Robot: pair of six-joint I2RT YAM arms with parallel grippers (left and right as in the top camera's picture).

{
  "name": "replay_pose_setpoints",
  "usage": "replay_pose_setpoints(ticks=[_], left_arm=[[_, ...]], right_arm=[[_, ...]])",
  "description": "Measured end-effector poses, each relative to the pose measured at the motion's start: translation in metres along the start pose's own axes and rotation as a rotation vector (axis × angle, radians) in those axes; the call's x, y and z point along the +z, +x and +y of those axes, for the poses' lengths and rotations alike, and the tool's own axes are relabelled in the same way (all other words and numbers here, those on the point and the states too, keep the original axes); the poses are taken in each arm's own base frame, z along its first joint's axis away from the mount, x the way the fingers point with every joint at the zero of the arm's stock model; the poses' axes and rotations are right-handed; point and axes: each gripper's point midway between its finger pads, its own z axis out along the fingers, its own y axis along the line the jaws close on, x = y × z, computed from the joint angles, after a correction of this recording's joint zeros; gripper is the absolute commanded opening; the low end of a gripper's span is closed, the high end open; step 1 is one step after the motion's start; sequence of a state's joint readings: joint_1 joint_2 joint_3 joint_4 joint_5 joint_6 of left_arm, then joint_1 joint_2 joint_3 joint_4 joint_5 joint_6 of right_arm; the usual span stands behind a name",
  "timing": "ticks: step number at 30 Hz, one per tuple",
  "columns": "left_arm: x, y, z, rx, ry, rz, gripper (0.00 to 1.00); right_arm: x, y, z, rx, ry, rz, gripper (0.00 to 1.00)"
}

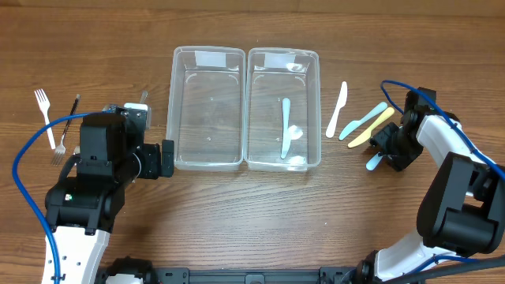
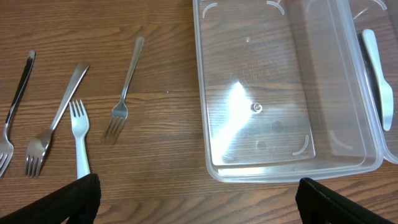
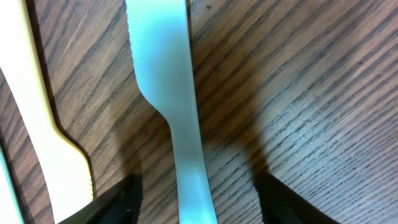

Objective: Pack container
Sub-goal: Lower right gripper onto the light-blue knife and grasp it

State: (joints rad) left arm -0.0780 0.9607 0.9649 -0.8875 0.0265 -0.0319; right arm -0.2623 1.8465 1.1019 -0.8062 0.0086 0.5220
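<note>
Two clear containers stand side by side mid-table, the left one bare and the right one holding a light blue knife. My right gripper is down at the table over another light blue knife. It is open, one finger on each side of the handle, with a gap on both sides. A yellow knife lies just left of it. My left gripper is open and empty by the left container's near corner.
Right of the containers lie a white knife, a blue knife and the yellow knife. On the left are a white fork and metal forks.
</note>
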Motion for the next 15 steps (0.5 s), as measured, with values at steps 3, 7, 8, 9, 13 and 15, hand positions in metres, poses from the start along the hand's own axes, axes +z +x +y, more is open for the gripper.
replay_pose_setpoints(ticks=[3,7,8,9,13,15], left_arm=[[0.0,0.0,0.0,0.0,0.0,0.0,1.0],[0.0,0.0,0.0,0.0,0.0,0.0,1.0],[0.0,0.0,0.0,0.0,0.0,0.0,1.0],[0.0,0.0,0.0,0.0,0.0,0.0,1.0],[0.0,0.0,0.0,0.0,0.0,0.0,1.0],[0.0,0.0,0.0,0.0,0.0,0.0,1.0]], right_arm=[[0.0,0.002,-0.001,0.0,0.004,0.008,0.51],[0.0,0.007,-0.004,0.001,0.016,0.029,0.39],[0.0,0.009,-0.005,0.001,0.019,0.034,0.37],[0.0,0.009,-0.006,0.002,0.022,0.038,0.36],[0.0,0.012,-0.007,0.002,0.029,0.049,0.28],[0.0,0.013,-0.008,0.002,0.03,0.053,0.27]])
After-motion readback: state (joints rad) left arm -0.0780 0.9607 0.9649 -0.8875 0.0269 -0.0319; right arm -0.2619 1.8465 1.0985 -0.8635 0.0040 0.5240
